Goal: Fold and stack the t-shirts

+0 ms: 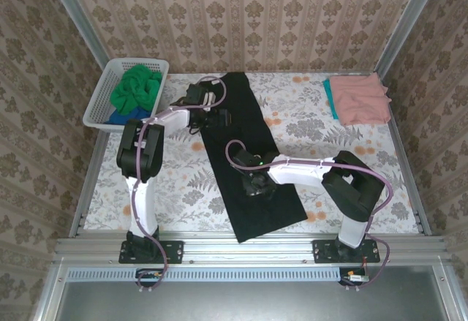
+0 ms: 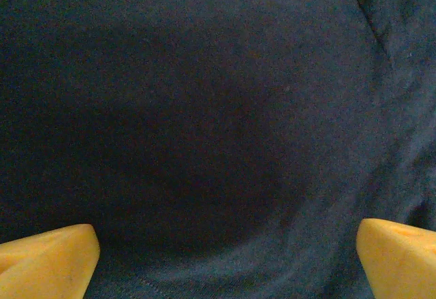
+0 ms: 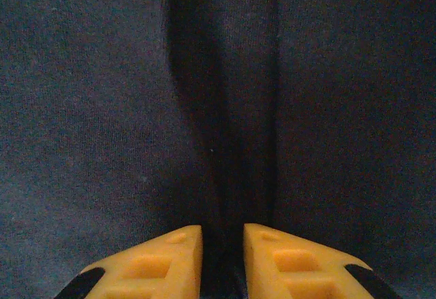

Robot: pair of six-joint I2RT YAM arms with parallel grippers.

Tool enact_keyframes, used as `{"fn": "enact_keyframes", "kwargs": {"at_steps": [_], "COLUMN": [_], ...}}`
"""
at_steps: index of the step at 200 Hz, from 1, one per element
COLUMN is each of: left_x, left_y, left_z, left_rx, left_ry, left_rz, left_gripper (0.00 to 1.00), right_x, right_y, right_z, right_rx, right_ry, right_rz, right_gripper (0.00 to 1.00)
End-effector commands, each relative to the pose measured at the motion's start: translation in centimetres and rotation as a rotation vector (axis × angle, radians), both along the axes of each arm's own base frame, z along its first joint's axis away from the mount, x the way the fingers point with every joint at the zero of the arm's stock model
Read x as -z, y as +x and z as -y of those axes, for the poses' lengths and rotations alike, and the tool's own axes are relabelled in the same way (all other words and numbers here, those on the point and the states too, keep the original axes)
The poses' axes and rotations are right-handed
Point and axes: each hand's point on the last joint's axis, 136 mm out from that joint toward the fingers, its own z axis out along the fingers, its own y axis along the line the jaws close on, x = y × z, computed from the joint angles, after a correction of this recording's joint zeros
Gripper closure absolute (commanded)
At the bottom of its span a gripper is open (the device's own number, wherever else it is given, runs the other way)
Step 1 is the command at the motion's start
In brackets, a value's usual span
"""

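Left end effector (image 2: 228, 248) apart | right end effector (image 3: 223, 248): grip unclear | black t-shirt (image 1: 241, 94), floral table (image 1: 314, 127) | damask walls (image 1: 241, 14)

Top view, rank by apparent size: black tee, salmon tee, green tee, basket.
1. black tee
2. basket
3. salmon tee
4. green tee, bunched in the basket; close to salmon, so that pair is unsure.

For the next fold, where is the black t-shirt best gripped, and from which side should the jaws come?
Probably at its near short end, coming from above. The black t-shirt lies flat as one long narrow strip, so no edge stands up; a downward pinch at a corner of that end would let it be carried over the far half. The left gripper stands open over the cloth.
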Motion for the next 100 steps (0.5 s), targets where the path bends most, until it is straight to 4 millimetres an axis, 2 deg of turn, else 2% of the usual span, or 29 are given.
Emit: {"fn": "enact_keyframes", "kwargs": {"at_steps": [1, 30, 51, 73, 90, 100], "left_x": [2.3, 2.2, 1.4, -1.1, -4.2, -6.2], "left_y": [0.4, 2.4, 2.9, 2.7, 1.9, 1.1], "left_z": [0.4, 3.0, 4.6, 4.8, 4.4, 4.0], "left_rx": [0.006, 0.060, 0.103, 0.128, 0.140, 0.148], "left_ry": [-0.014, -0.090, -0.124, -0.107, -0.103, -0.103], "left_rz": [-0.072, -0.063, -0.067, -0.033, 0.004, 0.034], "left_gripper": [0.00, 0.00, 0.00, 0.00, 0.00, 0.00], "right_x": [0.4, -1.6, -3.4, -5.2, -5.5, -5.0], "right_y": [-2.1, -3.2, -2.6, -1.8, -1.4, -1.5], "right_z": [-0.6, -4.4, -4.6, -2.1, 1.5, 3.7], "right_rx": [-0.004, -0.097, -0.103, -0.067, 0.011, 0.066], "right_ry": [0.028, 0.098, 0.102, 0.073, 0.051, 0.054], "right_rz": [-0.049, -0.035, 0.010, 0.092, 0.128, 0.129], "right_gripper": [0.75, 0.73, 0.73, 0.65, 0.57, 0.48]}}
